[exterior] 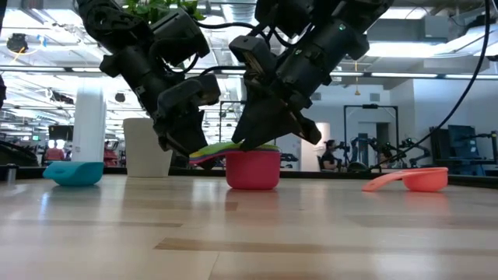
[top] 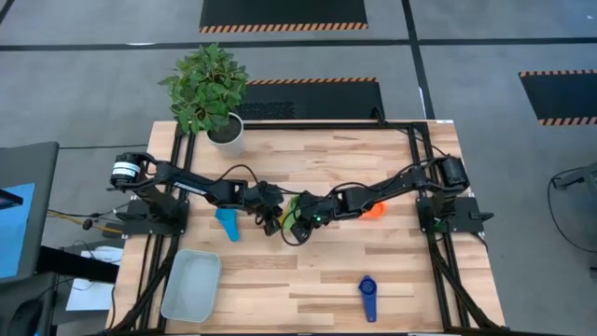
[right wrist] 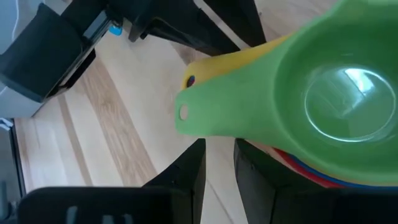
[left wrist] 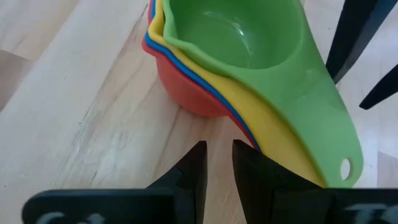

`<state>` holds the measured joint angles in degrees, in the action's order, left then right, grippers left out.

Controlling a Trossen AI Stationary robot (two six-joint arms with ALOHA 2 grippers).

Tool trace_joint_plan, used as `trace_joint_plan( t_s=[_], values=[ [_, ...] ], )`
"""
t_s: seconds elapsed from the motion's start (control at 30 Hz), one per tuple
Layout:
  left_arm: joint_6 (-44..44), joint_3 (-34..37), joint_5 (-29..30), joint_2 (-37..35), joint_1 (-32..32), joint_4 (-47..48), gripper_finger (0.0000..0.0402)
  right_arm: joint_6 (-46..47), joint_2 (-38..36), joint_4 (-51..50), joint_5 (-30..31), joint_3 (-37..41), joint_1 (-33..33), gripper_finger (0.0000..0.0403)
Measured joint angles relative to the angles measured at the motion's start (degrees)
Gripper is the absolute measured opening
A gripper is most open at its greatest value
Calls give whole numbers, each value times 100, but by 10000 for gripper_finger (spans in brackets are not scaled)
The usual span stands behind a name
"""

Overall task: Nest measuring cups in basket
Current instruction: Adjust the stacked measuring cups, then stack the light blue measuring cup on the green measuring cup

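- Green cup (left wrist: 249, 37) sits on top of a stack of cups (exterior: 253, 167) in the middle of the high view, with yellow, blue and red under it.
- Stack handles (left wrist: 298, 118) stick out toward the left gripper (top: 271, 217), which is just beside them; its fingers look almost together, on nothing.
- Right gripper (top: 300, 219) is right at the bowl side; I cannot tell if it grips.
- Both arms are about as near.
- Basket (top: 190, 286) waits far off at the lower left, so the stack must travel that way.
- Loose cups: light blue (top: 227, 223), orange (top: 373, 210), dark blue (top: 367, 296).
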<state>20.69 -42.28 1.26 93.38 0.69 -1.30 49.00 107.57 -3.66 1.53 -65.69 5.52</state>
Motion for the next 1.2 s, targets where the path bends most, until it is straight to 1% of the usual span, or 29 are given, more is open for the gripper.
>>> trace_joint_plan(
  t_s=[0.2,0.33,0.47,0.8,0.9,0.97,1.1,1.2],
  values=[
    [-54,-2,-171,0,0,-197,63,-3,0,38,-5,0,-4,108],
    [-116,-2,-78,0,0,-232,63,-31,0,116,-57,0,-4,108],
    [-143,-2,-53,0,0,-185,63,-191,0,96,-284,0,41,108],
    [-146,-2,-47,-20,0,-69,63,-301,-1,67,-309,0,234,108],
    [-119,-2,162,-227,-2,310,62,-392,-126,-77,-305,6,275,108],
    [53,-2,540,-492,-7,823,57,-608,-301,-172,-292,3,269,108],
    [763,-2,1403,-1180,-211,1948,40,-1188,-867,-647,-9,4,11,108],
    [1481,-4,1614,-1627,-492,2758,29,-1633,-1378,-882,297,0,-264,108]
  ],
)
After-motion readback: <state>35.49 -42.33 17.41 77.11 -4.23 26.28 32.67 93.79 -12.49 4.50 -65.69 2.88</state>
